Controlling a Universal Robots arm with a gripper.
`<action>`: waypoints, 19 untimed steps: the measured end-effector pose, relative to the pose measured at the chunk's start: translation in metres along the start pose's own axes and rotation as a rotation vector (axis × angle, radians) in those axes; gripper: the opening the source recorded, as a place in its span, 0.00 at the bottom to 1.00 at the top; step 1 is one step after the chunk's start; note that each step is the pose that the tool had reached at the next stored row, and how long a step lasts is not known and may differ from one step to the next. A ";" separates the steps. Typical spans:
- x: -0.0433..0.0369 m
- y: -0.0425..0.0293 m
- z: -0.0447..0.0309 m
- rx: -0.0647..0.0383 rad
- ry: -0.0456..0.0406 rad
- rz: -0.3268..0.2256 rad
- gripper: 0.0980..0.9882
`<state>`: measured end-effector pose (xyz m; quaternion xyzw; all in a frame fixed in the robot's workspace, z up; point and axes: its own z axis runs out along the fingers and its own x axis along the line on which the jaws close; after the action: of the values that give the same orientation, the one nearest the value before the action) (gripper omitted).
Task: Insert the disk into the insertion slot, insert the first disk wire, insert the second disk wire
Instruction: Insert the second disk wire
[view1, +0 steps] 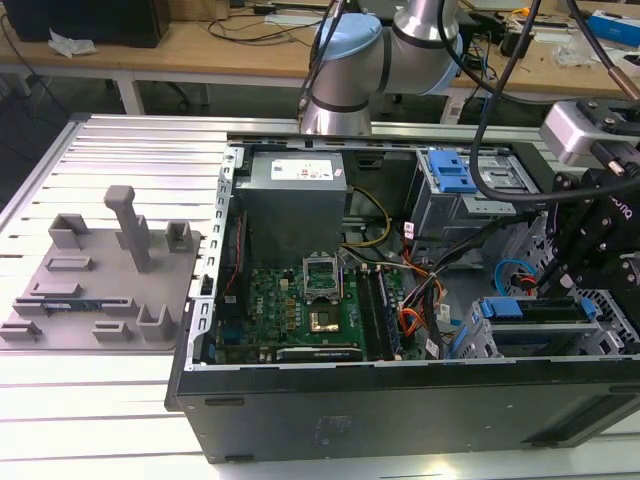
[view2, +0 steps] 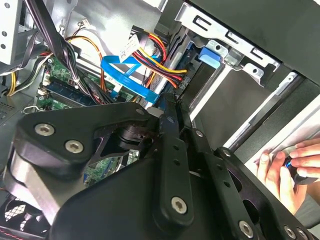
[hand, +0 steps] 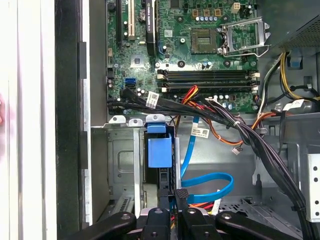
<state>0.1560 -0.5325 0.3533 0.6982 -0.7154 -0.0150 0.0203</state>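
A ribbed pale aluminium tabletop (view1: 60, 180) carries, at the exterior view's left, a grey plastic fixture plate with upright posts (view1: 100, 275). To its right lies an open black computer case (view1: 400, 400) showing a green motherboard (view1: 300, 305) and a grey power supply box (view1: 295, 200). Wooden workbenches (view1: 200, 50) stand behind in the room.

At the exterior view's right sits the grey perforated sheet-metal drive cage (view1: 610, 320). The flat hard drive in its bright blue plastic carrier (view1: 535, 310) lies inside that bay, its blue end facing the motherboard; in the first wrist view the blue carrier tab (hand: 159, 150) shows in the cage mouth.

The thin light-blue flat data cable (hand: 207, 182) loops just beside the drive.

The black robot hand (hand: 172, 200) hangs at the drive's end, its fingers (hand: 181, 196) drawn close together; whether they pinch anything I cannot tell.

In the second wrist view a person's hand (view2: 287, 167) shows outside the case.
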 end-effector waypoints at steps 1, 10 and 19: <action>-0.0001 0.0000 0.0000 0.000 0.0001 0.000 0.07; -0.0006 -0.0010 0.0020 0.000 0.0003 0.000 0.07; -0.0006 -0.0014 0.0041 0.000 0.0012 0.000 0.07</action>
<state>0.1572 -0.5320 0.3491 0.6982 -0.7154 -0.0146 0.0207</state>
